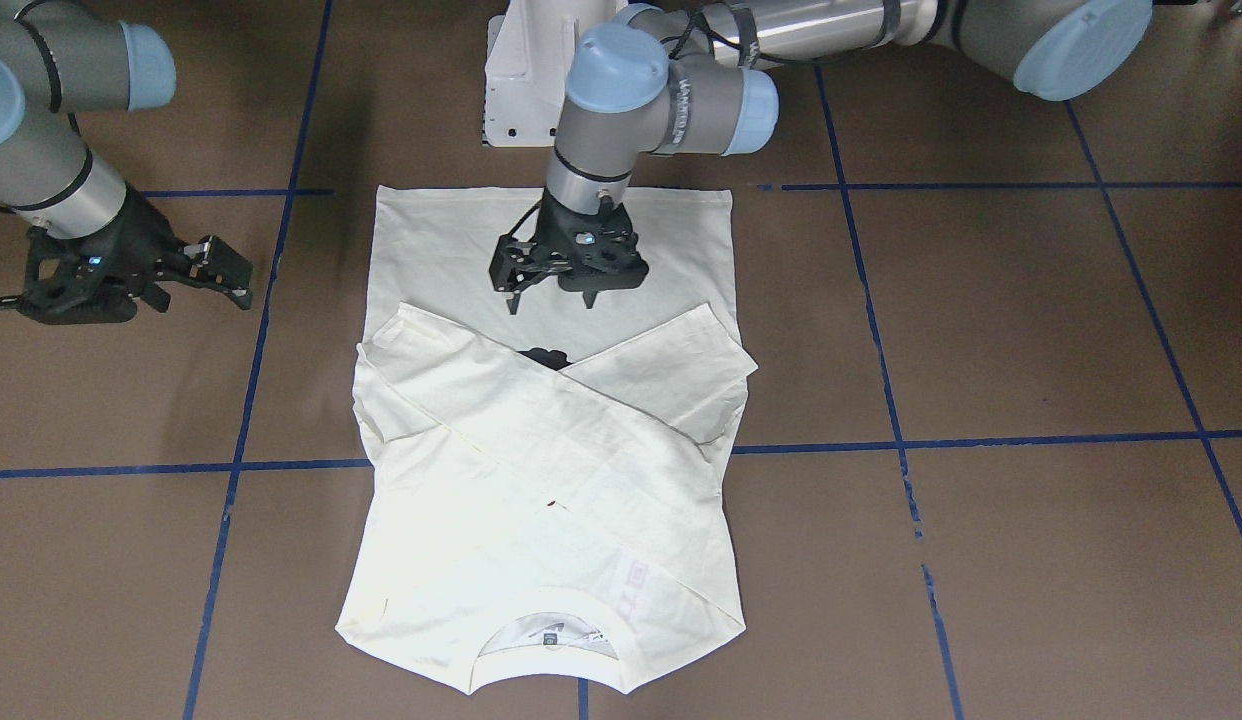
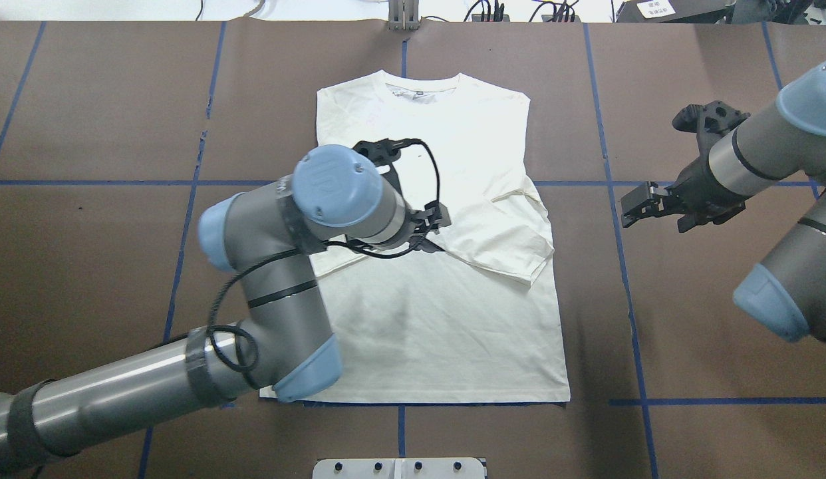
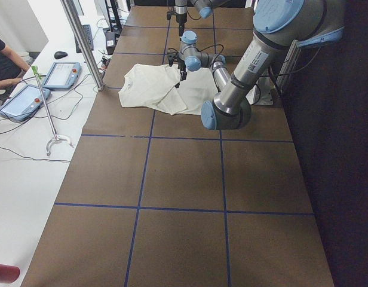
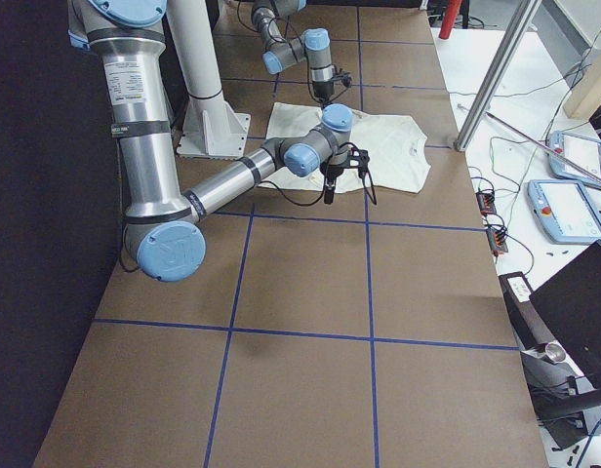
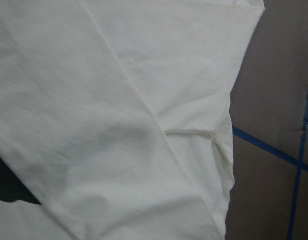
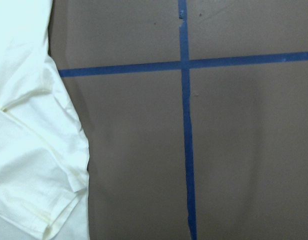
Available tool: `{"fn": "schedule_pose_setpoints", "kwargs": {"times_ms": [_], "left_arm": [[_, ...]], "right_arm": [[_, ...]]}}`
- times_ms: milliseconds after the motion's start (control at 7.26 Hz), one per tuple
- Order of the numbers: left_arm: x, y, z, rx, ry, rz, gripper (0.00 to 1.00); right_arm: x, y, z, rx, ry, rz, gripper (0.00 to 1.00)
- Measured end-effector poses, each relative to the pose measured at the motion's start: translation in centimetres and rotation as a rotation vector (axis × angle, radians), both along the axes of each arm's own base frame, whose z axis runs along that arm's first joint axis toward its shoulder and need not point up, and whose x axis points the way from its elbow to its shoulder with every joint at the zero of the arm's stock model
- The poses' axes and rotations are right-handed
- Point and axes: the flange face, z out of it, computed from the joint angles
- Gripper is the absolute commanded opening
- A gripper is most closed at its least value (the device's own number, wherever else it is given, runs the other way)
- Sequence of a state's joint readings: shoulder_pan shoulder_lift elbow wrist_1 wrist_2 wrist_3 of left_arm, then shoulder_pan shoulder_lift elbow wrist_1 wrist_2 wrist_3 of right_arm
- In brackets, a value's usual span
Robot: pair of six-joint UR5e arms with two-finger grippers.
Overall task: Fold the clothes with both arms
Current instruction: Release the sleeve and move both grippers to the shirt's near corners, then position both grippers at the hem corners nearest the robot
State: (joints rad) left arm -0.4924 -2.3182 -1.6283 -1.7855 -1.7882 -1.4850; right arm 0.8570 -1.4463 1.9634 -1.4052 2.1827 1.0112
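Observation:
The cream-white shirt (image 1: 541,480) lies flat on the brown table with both long sleeves folded across the body in an X. Its collar points away from the robot. A bit of black print (image 1: 546,357) shows where the sleeves cross. My left gripper (image 1: 553,298) hovers just above the shirt's middle, near the sleeve crossing, open and empty; in the overhead view (image 2: 431,229) the left arm hides part of the shirt (image 2: 453,319). My right gripper (image 1: 216,272) is off the shirt over bare table, open and empty; it also shows in the overhead view (image 2: 636,207).
The white pedestal base (image 1: 521,90) stands just behind the shirt's hem. Blue tape lines (image 1: 241,440) grid the brown table. Off the table on the operators' side are tablets (image 3: 61,75) and a metal pole (image 3: 82,42).

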Motion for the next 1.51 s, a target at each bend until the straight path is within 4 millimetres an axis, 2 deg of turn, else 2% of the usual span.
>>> {"fn": "schedule_pose_setpoints", "kwargs": {"times_ms": [275, 413, 551, 826, 1102, 1377, 1515], "left_arm": [[-8.9, 2.0, 4.6, 0.099, -0.107, 0.063, 1.0], [-12.6, 3.2, 6.3, 0.128, -0.132, 0.078, 1.0], [-15.0, 4.2, 7.0, 0.142, -0.138, 0.083, 1.0], [-16.7, 5.2, 6.7, 0.155, -0.13, 0.085, 1.0], [-16.9, 5.4, 6.3, 0.159, -0.123, 0.085, 1.0], [-16.9, 5.5, 6.2, 0.161, -0.121, 0.085, 1.0], [-17.0, 5.5, 6.2, 0.161, -0.121, 0.085, 1.0]], "right_arm": [[-4.3, 6.5, -0.4, -0.003, -0.047, 0.065, 1.0], [-6.8, 10.2, -0.7, -0.004, -0.049, 0.081, 1.0], [-9.1, 13.4, -0.6, -0.002, -0.038, 0.083, 1.0], [-13.1, 18.1, -0.1, -0.008, -0.015, 0.074, 1.0], [-16.4, 21.1, 0.3, -0.018, -0.001, 0.053, 0.96], [-17.9, 22.0, 0.8, -0.02, 0.011, 0.04, 0.66], [-18.0, 22.1, 0.8, -0.021, 0.011, 0.038, 0.45]]}}
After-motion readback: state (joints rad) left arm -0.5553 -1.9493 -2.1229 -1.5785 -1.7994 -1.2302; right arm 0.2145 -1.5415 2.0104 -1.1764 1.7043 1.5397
